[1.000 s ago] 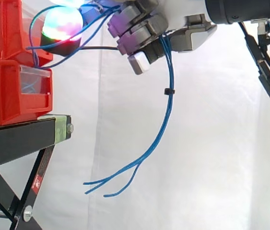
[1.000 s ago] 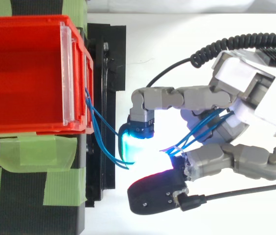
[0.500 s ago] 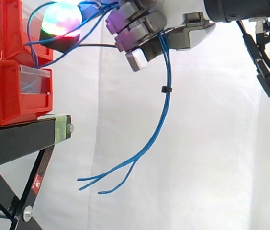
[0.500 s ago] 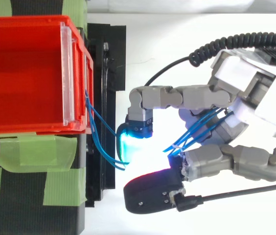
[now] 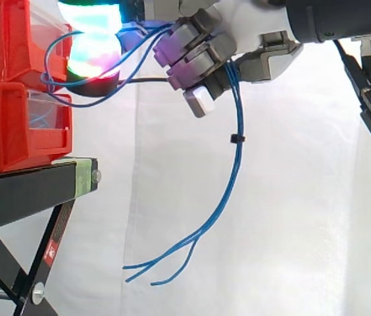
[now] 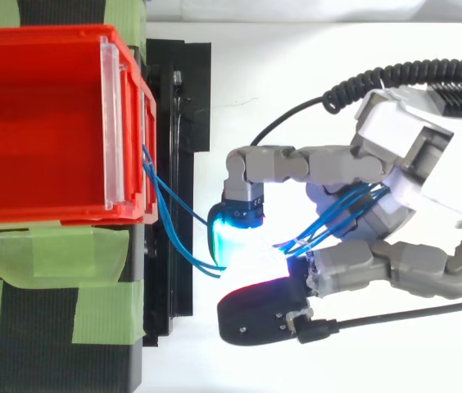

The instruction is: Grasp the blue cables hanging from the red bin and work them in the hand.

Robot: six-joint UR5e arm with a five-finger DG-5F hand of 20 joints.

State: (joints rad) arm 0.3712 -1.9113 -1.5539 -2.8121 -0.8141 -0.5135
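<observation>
The blue cables (image 5: 233,178) run from the red bin (image 5: 11,85) across to my hand (image 5: 205,56) and then hang down in a long curve, bound by a small black tie, with loose ends splayed low. From above, the cables (image 6: 169,233) loop out of the bin (image 6: 43,123) and pass through my hand (image 6: 378,205). Curled fingers close round the strands beside the palm. One fingertip (image 6: 233,236) glows cyan just off the bin's front.
The bins sit on a black stand (image 5: 34,191) with green tape (image 6: 59,254) on its top. A white curtain hangs behind. The arm enters from the right.
The hand dipped toward the bin half a second ago, then drew back right and slightly down. The hanging cable ends swung left and back to the right with it.
</observation>
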